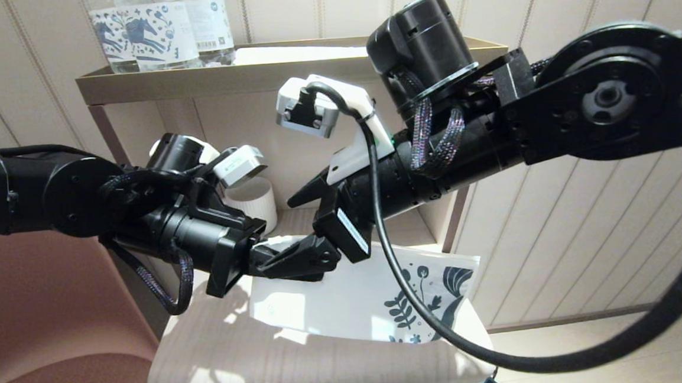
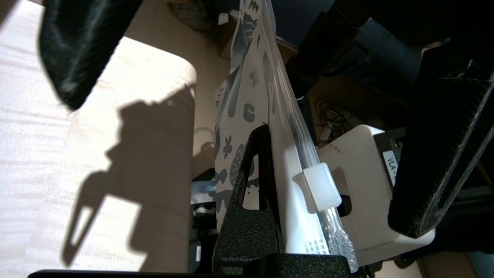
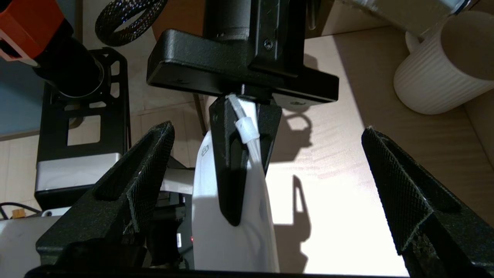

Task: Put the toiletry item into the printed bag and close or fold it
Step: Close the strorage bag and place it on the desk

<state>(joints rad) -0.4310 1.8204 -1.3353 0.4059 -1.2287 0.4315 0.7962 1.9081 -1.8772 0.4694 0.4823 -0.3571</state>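
**Bag held up by its zip edge, slider waiting**

A pale wood-grain table (image 1: 221,364) stands in front of a shelf unit (image 1: 286,70) with printed water bottles (image 1: 153,31) on top and a ribbed white mug (image 1: 255,199) lower down. Over the table hangs the printed bag (image 1: 353,297), lifted clear at its zip end with the leafy end drooping toward the table's right side. The left gripper (image 1: 298,259) is clamped on the bag's top edge, apparently to keep the zip track taut and steady. The right gripper (image 3: 266,185) faces it just beside, jaws spread wide either side of the bag, probably lining up on the small white slider (image 3: 246,130). The toiletry item I cannot spot; it may already be inside.
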